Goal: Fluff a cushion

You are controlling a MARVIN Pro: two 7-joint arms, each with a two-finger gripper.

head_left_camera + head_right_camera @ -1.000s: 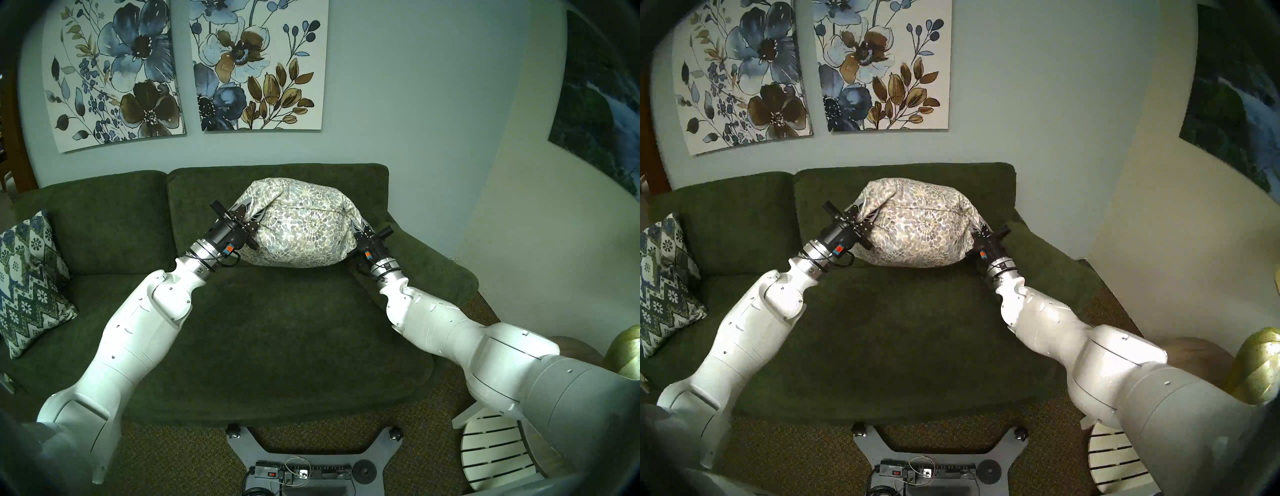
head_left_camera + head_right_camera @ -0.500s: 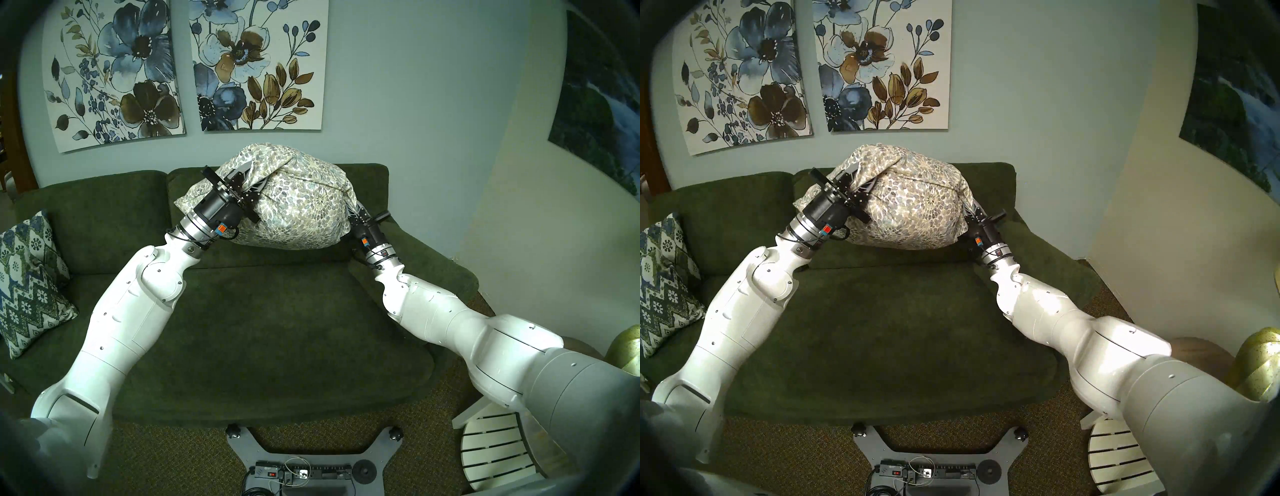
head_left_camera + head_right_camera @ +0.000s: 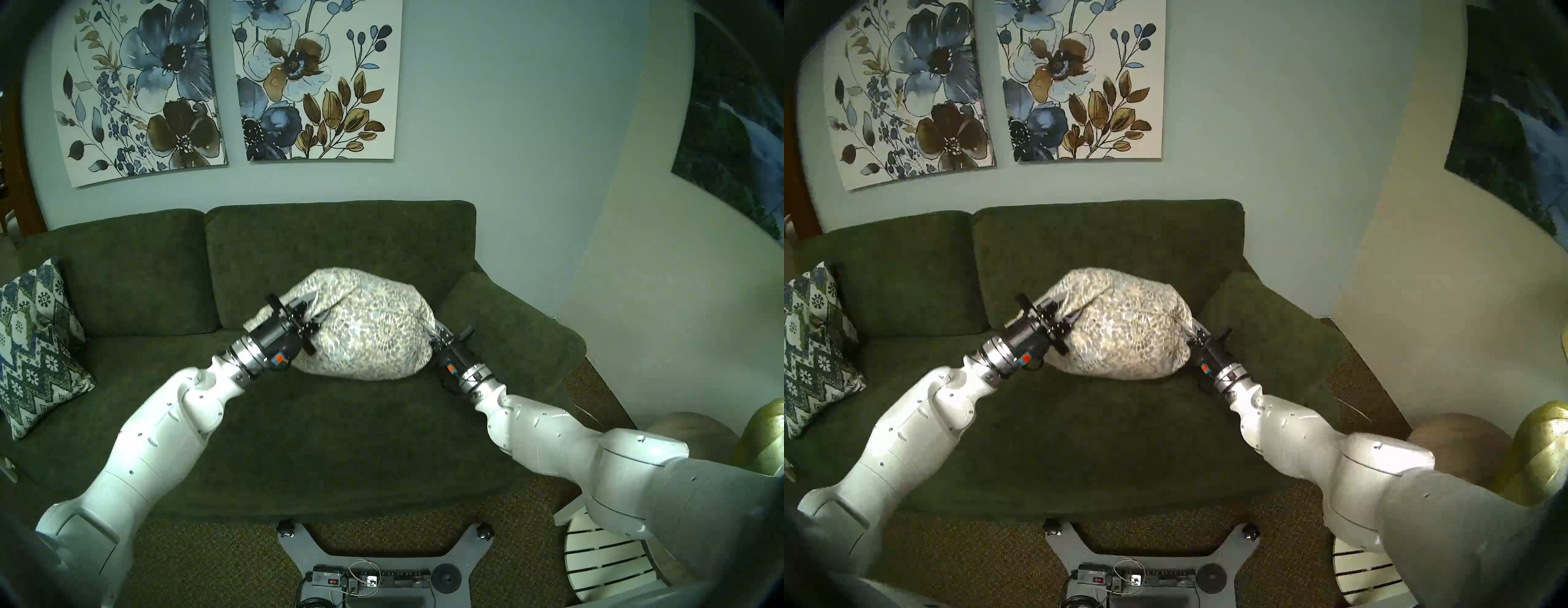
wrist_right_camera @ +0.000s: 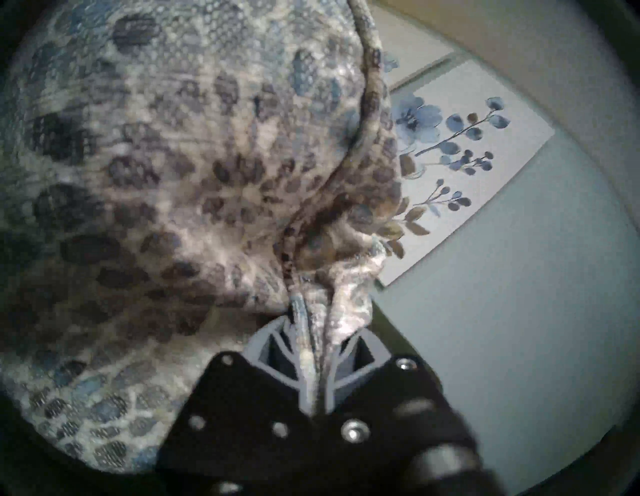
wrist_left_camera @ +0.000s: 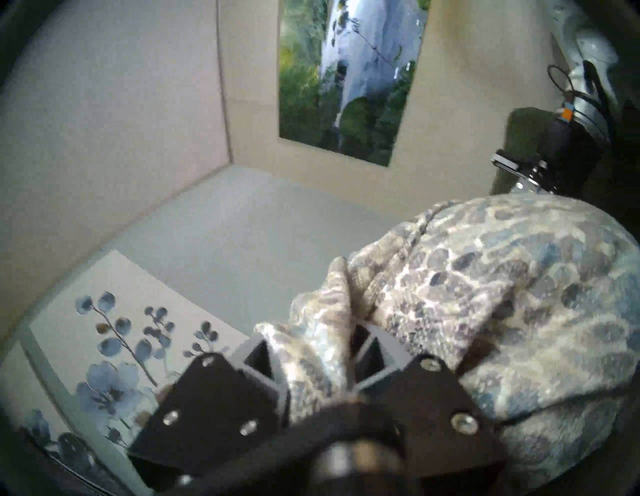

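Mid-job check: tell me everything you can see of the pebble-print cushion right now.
The cushion is a plump throw pillow in woven-looking cream fabric with grey-blue and tan pebble rosettes and a corded seam. It is squeezed into a rounded bundle, held in the air above the green sofa seat, in front of the backrest. The left gripper is shut on a bunched fold at its left end and the right gripper pinches gathered fabric at its right end. Creases radiate from both grips.
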